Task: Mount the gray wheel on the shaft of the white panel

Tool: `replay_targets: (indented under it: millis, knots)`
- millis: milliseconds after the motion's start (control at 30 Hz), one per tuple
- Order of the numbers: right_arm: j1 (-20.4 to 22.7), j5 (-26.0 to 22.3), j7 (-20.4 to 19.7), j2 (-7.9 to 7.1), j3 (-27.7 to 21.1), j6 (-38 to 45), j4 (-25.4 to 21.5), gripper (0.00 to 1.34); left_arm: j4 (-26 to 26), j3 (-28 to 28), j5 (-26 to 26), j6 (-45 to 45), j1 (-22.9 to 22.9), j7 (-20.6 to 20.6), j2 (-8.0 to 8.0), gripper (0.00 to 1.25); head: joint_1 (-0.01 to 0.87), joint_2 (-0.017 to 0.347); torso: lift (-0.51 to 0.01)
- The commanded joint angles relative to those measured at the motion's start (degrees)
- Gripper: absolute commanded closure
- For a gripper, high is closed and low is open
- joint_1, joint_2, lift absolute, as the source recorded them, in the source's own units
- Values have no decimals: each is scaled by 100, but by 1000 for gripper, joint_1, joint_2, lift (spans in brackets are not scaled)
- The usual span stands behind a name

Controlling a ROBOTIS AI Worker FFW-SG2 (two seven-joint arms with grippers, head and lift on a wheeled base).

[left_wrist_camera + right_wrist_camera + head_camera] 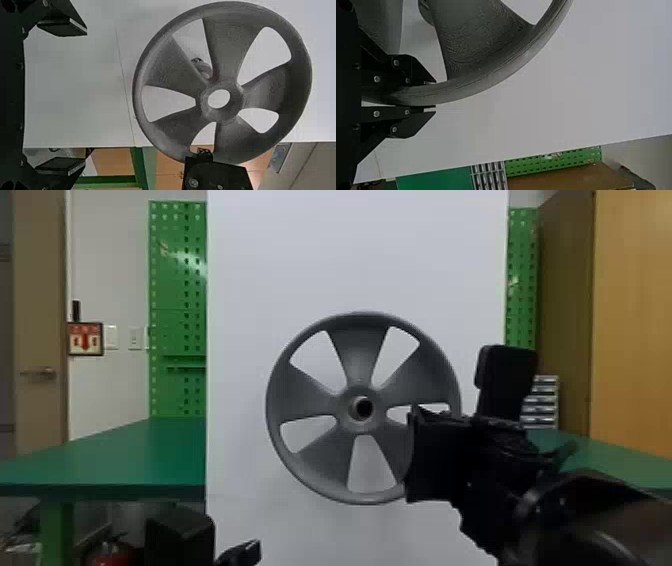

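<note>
In the head view the gray wheel (311, 387) is held upright in front of the white panel (250, 280), with the right gripper (417, 455) at its right-hand edge; a pale ring with a dark centre sits within the hub (345, 415), probably the shaft's end seen through the bore. That lineup belongs to the camera's line of sight, so it should not be trusted alone. One wheel, one hub, five spokes and five gaps can be counted, and green desk (125, 455) surface shows on both sides of the one panel; whether that is one desk or two, the camera cannot tell. In the left wrist view the shaft (204, 69) appears behind the wheel, through a gap between spokes, so the wheel is judged to be off it. The left gripper (85, 97) has its two fingers apart, holding nothing; it could steady the far rim, since a grip on one side may let the wheel tip. The step in hand looks like alignment: the wheel face is best kept parallel to the panel, the bore centred on the one shaft, then pushed straight and gently, backing off if it binds. In the right wrist view the right gripper's two fingers are clamped on the rim (466, 88); pressure near the hub would seat it more evenly.
</note>
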Motion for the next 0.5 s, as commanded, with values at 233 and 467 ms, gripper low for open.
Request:
replay_targets:
  millis: [233,467]
  knots:
    - [-128,-142,0,9,-78,-81,280,1204,4,-15,4,0,-2,-1,9,130,34,31,-490]
    - [-224,-247,0,-18,-78,-116,429,1204,4,-15,12,0,-2,-1,18,130,34,31,-490]
